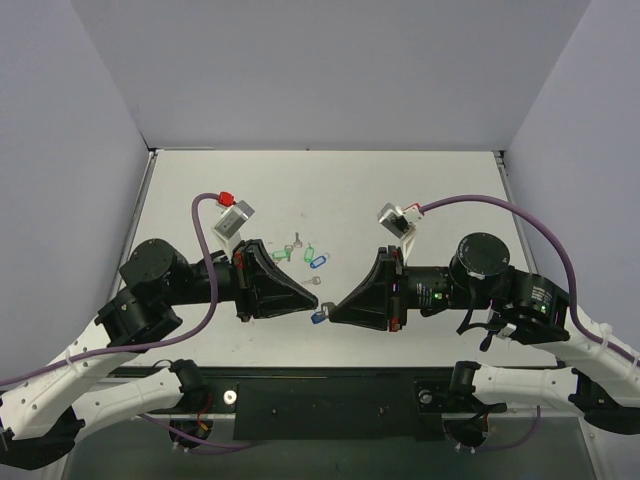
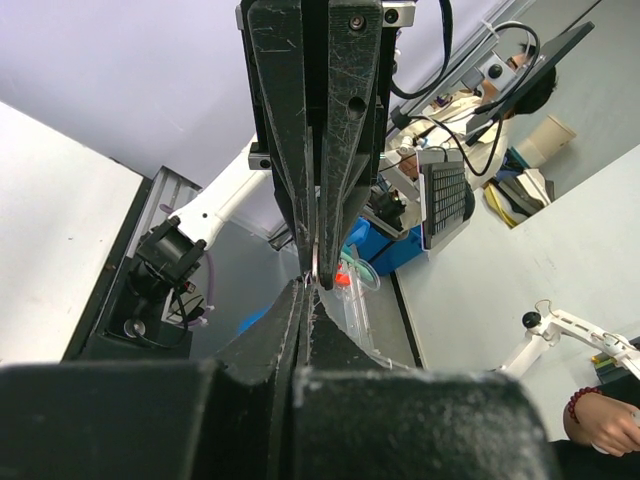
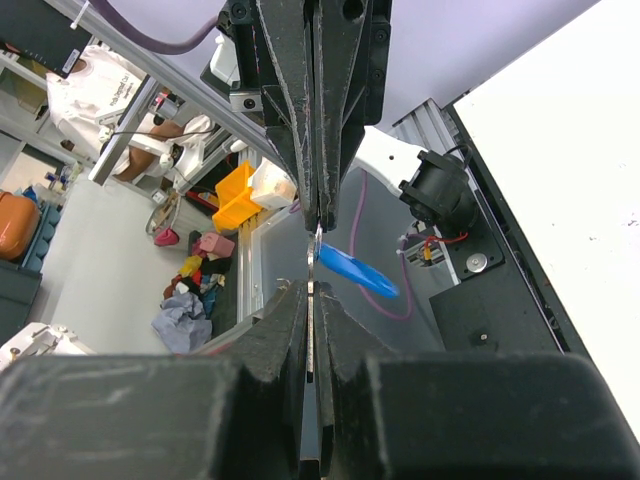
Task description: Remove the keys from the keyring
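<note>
Holding the keyring (image 1: 319, 317) clear of the table (image 1: 420, 190), between the two arms and towards the near edge. Left gripper (image 1: 314, 303) and right gripper (image 1: 333, 307) meet tip to tip. Left has its jaws pressed fully together, right has a thin gap between its jaws. A key's broad grey head shows at the right gripper's tips. Whether each pinch has key blade or ring wire, cannot tell. Blue tag (image 3: 357, 271) hangs free just beside the tips, gripped by nothing.

Judgement: separation step in hand, keys not yet off the ring.

Risks from here:
- Both holds are at the very fingertips on thin, smooth metal. A pull or twist may slip one side, and the bunch then swings from the other or drops.
- If both pinches sit on the same piece, pulling apart only strains it and the ring wire may bend.
- Tips are almost touching, so a small misaligned rotation makes the fingers collide.
- The free tag can swing and hide the ring from the cameras.
</note>
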`<state>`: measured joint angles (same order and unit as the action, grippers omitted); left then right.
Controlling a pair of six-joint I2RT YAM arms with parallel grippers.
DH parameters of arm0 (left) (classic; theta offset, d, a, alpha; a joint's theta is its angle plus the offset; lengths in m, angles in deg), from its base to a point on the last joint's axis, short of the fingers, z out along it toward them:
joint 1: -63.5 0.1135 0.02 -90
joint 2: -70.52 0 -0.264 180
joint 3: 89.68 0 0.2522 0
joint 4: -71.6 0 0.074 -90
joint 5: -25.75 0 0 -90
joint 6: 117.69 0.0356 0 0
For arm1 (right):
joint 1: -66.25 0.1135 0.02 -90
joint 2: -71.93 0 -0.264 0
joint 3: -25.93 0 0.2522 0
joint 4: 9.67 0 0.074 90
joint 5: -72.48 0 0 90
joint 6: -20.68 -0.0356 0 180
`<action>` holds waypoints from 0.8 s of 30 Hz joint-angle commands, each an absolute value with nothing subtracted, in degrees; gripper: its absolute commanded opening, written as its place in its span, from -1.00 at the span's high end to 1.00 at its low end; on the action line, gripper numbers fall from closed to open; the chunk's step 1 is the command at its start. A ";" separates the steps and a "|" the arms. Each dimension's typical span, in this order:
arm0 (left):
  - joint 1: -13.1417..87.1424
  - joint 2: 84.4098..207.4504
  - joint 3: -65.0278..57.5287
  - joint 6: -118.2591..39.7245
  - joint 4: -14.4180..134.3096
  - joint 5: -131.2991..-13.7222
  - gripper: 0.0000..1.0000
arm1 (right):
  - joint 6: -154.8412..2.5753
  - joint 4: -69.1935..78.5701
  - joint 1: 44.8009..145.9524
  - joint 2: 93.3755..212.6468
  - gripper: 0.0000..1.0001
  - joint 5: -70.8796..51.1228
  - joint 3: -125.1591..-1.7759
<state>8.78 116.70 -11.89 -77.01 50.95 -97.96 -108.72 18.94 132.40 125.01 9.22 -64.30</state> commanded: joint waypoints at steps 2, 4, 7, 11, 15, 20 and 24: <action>8.30 116.58 -11.06 -76.73 53.27 -98.61 1.00 | -108.69 17.80 132.78 124.84 1.00 8.58 -66.76; 8.30 116.67 -10.88 -76.64 53.01 -98.61 1.00 | -108.52 17.98 132.87 124.84 1.00 8.67 -66.76; 8.30 116.67 -10.44 -76.38 52.13 -98.96 1.00 | -108.34 18.33 132.87 124.93 1.00 8.67 -67.02; 8.13 116.75 -10.35 -75.68 50.99 -99.23 1.00 | -108.25 18.77 132.87 125.02 1.00 8.76 -67.11; 7.87 116.67 -10.18 -75.24 50.20 -100.19 1.00 | -107.90 19.21 132.87 125.10 1.00 8.85 -67.20; 7.69 117.02 -8.51 -73.40 47.12 -100.64 1.00 | -107.55 20.61 132.87 125.45 1.00 8.85 -67.90; 7.60 117.37 -7.37 -72.43 44.84 -101.08 1.00 | -107.64 20.88 132.87 125.98 1.00 8.93 -67.99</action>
